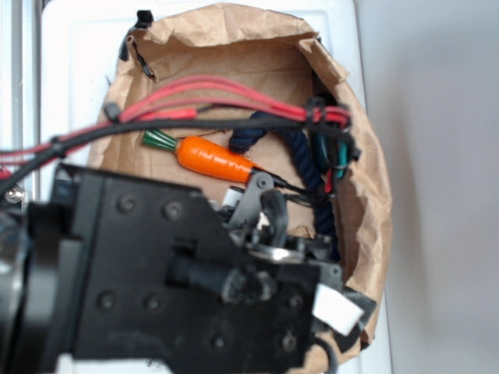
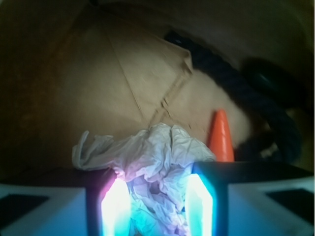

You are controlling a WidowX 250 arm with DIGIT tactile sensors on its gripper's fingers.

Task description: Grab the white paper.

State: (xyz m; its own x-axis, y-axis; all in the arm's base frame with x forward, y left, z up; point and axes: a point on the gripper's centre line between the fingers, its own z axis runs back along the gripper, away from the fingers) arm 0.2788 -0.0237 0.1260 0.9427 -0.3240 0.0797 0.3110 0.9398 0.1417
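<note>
White paper (image 2: 157, 162), a creased off-white wad, sits between the two glowing fingers (image 2: 115, 206) of the gripper (image 2: 157, 209) in the wrist view, on the brown floor of the paper bag (image 2: 123, 83). The fingers stand apart with the wad filling the gap; its lower folds reach down between the lit pads, tinted pink on the left and blue-green on the right, while a loose flap spreads out past the left finger. Whether the pads already press on the paper cannot be told. Just beside the wad, to the right and behind the right finger, the pointed tip of the orange carrot (image 2: 221, 135) stands up. A dark blue rope (image 2: 231, 78) curves across the bag floor beyond it, blurred.

From the exterior view, the black arm (image 1: 156, 273) fills the lower left, reaching into the crumpled bag (image 1: 366, 195), which lies on a white tabletop (image 1: 78, 54). The carrot (image 1: 214, 158), with its green top (image 1: 158, 140) pointing left, lies near the middle of the bag, its narrow end close to the gripper (image 1: 261, 214). The rope (image 1: 312, 175) loops to the right of the carrot. Red cables (image 1: 210, 97) and a black one run from the left edge across the upper part of the bag to a bundle at its right wall. A white label (image 1: 337, 309) shows on the arm's lower right corner. The paper is mostly hidden here; only a small pale patch shows by the gripper.
</note>
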